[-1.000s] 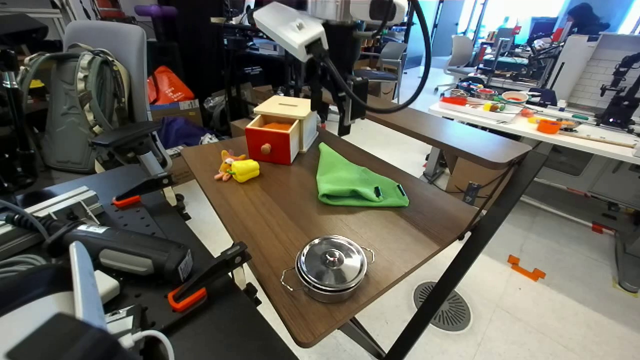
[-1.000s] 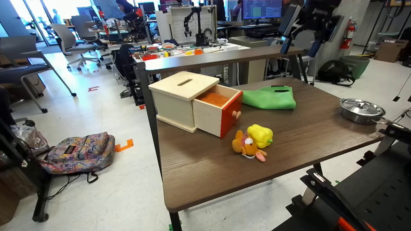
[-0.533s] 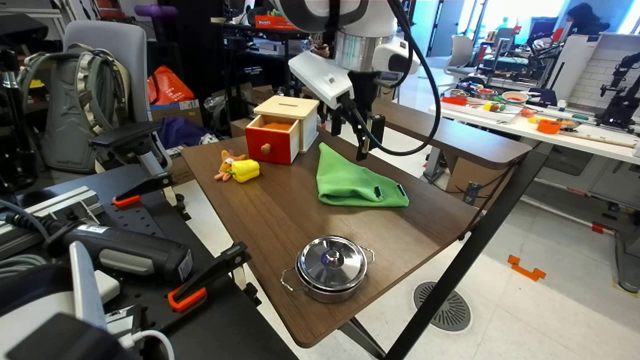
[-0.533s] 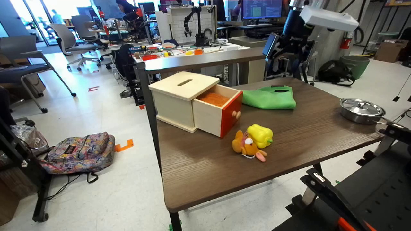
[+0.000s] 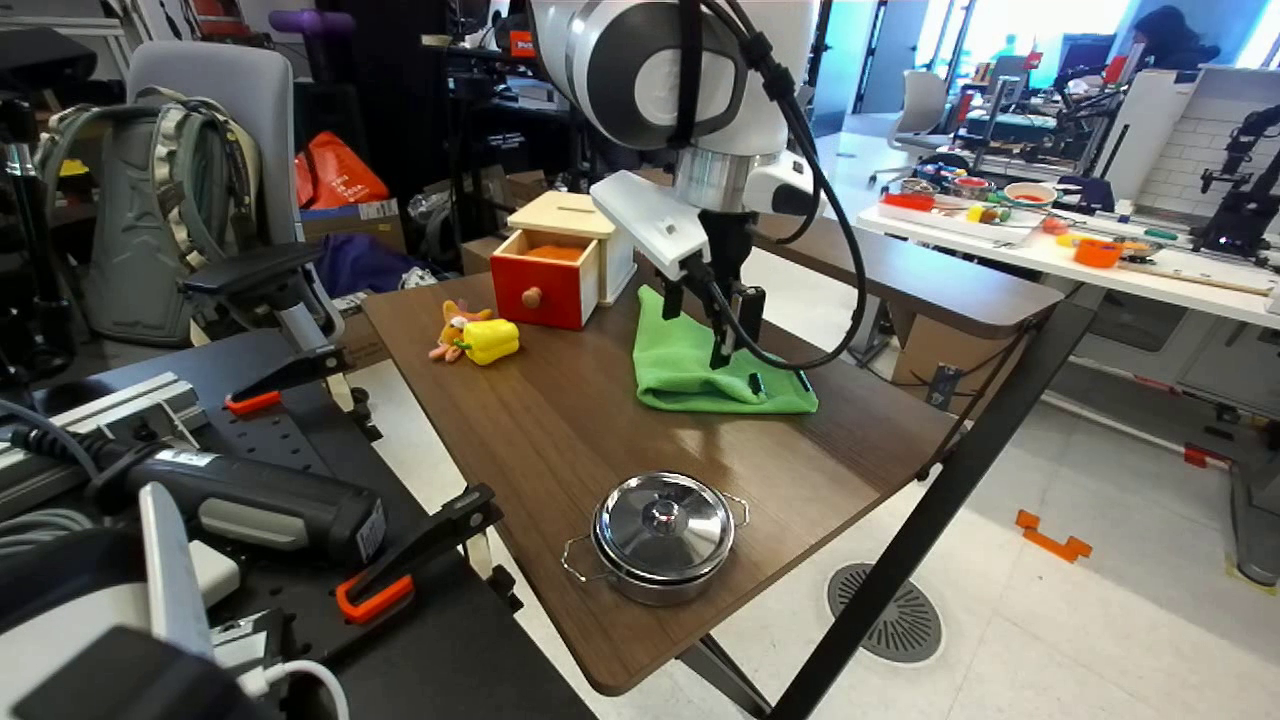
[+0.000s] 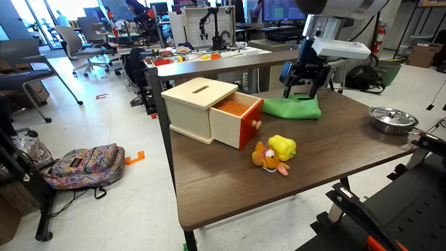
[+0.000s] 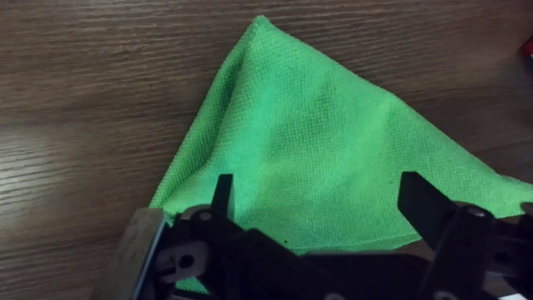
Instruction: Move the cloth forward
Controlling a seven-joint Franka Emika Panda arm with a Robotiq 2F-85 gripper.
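The green cloth lies bunched and folded on the brown table. It also shows in an exterior view, partly behind the box, and in the wrist view with a pointed corner at the top. Two short black strips mark one end of it. My gripper points down above the cloth with its fingers apart and nothing between them. In an exterior view the gripper has its fingertips close over the cloth's far part. In the wrist view the open fingers frame the cloth; contact cannot be told.
A wooden box with an open red drawer stands beside the cloth. A yellow pepper and an orange toy lie near it. A lidded metal pot stands near the table's end. A raised shelf runs along one side.
My gripper has come down from above the box side to low over the cloth, moving toward the cloth's striped end. The fingers stay open. The cloth has not moved.
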